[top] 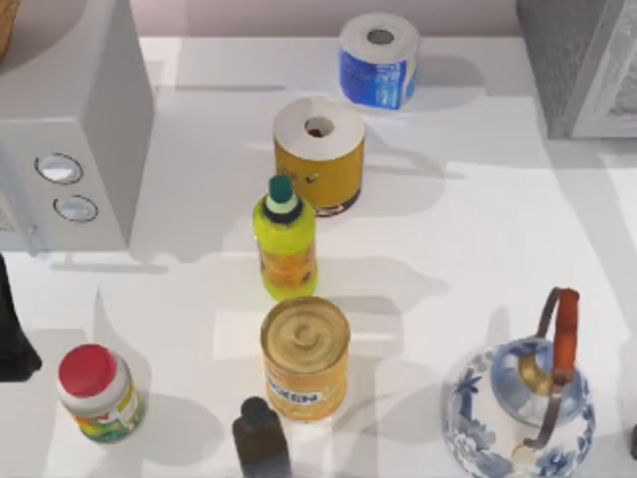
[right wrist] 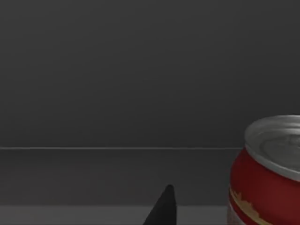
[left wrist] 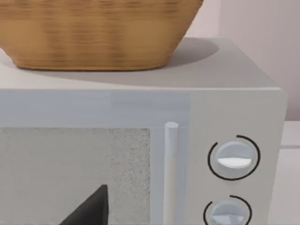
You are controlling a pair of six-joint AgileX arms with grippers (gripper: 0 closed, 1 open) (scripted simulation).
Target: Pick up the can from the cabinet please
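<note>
**Right gripper inside the cabinet, can just off to one side**

- Right wrist view: one dark fingertip (right wrist: 164,206) low in frame, dim grey cabinet interior beyond. The can (right wrist: 269,171), red with a silvery top, stands upright just beside that fingertip, not touching it.
- Finger spread: cannot tell; a single tip shows and nothing sits between.
- Top view: cabinet (top: 582,65) at the far right corner of the table.
- Left arm parked facing the white box with two knobs (left wrist: 233,158).
- Judgement: approach not finished. Shift sideways until the can is centred between the fingers, keep level, advance slowly, grip mid-body. A glancing fingertip could tip it.
</note>
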